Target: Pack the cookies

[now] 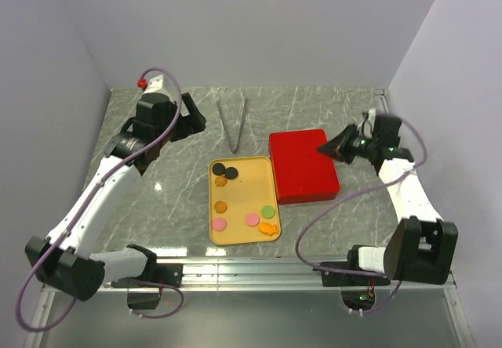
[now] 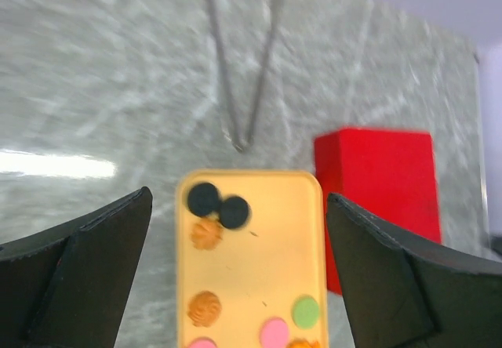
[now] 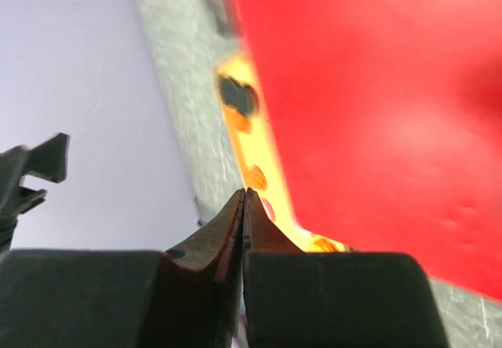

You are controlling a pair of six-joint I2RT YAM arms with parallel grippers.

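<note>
On the marble table [image 1: 314, 105], seen from above, a yellow tray [image 1: 249, 187] sits in the middle holding 8 cookies [image 1: 221, 206]: 2 black and 1 orange at the far end, 1 orange midway, and 2 pink, 1 green and 1 orange at the near end. A red box [image 1: 303, 165] lies just right of the tray, and metal tongs [image 1: 231, 121] lie beyond the tray. The left gripper [image 1: 196, 117] hovers far-left of the tray, the right gripper [image 1: 329, 150] over the box's far-right corner.

From the left wrist, the left gripper [image 2: 239, 199] has its fingers [image 2: 78, 270] spread wide and empty, framing the tray [image 2: 259, 262], cookies [image 2: 205, 197], tongs [image 2: 239, 89] and box [image 2: 376, 183].

From the right wrist, the right gripper [image 3: 245, 199] is pressed closed on nothing above the box [image 3: 376, 113]; a blurred strip of tray [image 3: 255, 150] with cookies [image 3: 235, 97] shows past its edge.
</note>
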